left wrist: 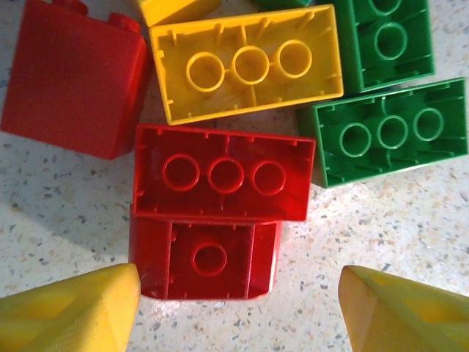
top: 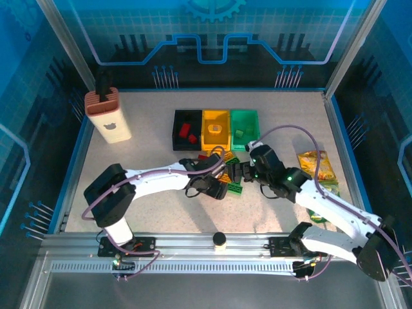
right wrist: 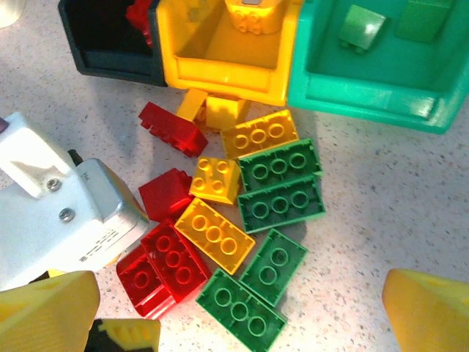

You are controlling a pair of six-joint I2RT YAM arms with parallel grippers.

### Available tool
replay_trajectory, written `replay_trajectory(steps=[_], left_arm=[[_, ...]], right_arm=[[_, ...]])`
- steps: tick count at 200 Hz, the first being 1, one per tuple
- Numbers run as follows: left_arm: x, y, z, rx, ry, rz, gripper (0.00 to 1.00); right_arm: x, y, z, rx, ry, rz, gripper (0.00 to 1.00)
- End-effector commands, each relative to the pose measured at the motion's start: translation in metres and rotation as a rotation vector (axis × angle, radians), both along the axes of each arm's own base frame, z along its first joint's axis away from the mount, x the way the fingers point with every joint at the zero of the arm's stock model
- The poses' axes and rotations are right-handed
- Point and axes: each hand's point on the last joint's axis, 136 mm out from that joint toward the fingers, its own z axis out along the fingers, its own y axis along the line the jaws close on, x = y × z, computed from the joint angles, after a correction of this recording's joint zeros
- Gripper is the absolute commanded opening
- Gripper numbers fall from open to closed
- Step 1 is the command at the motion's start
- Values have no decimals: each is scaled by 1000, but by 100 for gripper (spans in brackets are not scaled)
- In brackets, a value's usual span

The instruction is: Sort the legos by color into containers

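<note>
The legos (top: pixel 228 175) lie in a loose pile just in front of the three containers: a black bin (top: pixel 176 132), a yellow bin (top: pixel 215 145) and a green bin (top: pixel 244 113). My left gripper (left wrist: pixel 238 315) is open and low over the table. A small upturned red brick (left wrist: pixel 209 257) sits just ahead of its yellow fingertips (left wrist: pixel 69 312), with a long red brick (left wrist: pixel 223 172) beyond it. My right gripper (right wrist: pixel 238 315) is open wide above the pile, over a long green brick (right wrist: pixel 240 312). Each bin holds bricks of one colour: red (right wrist: pixel 143 15), yellow (right wrist: pixel 253 15), green (right wrist: pixel 363 29).
A beige holder (top: pixel 108 116) stands at the back left. Snack packets (top: pixel 318 167) lie to the right, partly under the right arm. A small black-capped post (top: pixel 220 240) sits on the front rail. The left gripper's white body (right wrist: pixel 66 213) crowds the pile's left side.
</note>
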Motion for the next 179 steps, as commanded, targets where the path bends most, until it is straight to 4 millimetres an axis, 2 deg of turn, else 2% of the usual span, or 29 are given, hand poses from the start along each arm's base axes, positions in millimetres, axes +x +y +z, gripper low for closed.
replay_trajectory(steps=[1,88,179], left_arm=[[1,2,-8,76,1,-28,73],[-1,8,-32,224,16,-55,72],[-12,16,-30,295,-13,-60,77]], right_arm=[[1,-10,4,30,-20,-44,100],[-5,-20,-7,33,-1,-63,100],[-3,-19,-7,46,-6,-65,100]])
